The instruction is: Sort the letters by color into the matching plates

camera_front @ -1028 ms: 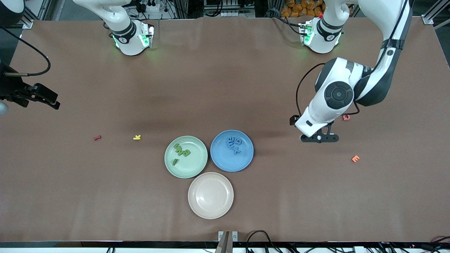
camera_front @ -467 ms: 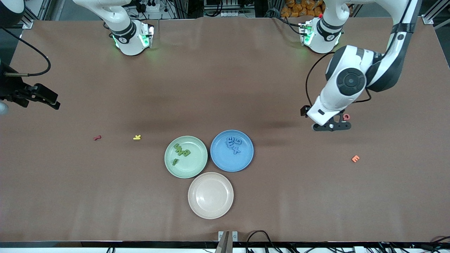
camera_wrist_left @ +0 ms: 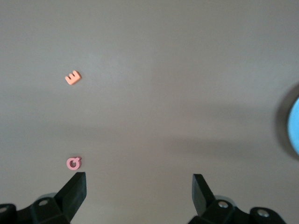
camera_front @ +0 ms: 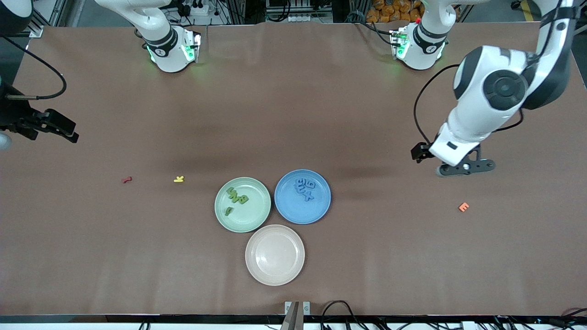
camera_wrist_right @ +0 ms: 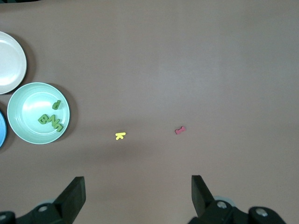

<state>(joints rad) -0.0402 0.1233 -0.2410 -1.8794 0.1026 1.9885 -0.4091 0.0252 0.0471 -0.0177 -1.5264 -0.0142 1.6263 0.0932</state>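
Both grippers' fingers wide, empty; left gripper (camera_front: 465, 167) has swung outward (right gripper (camera_front: 50, 126) waits), over pink letter (camera_wrist_left: 73, 163).

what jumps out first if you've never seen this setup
Three plates cluster mid-table: a pale green plate holding green letters, a blue plate holding blue letters, and a bare beige-pink plate nearest the front camera. The left claw hangs open toward the left arm's end of the table, by a pink ring piece and an orange E. The right arm waits, its right claw open.
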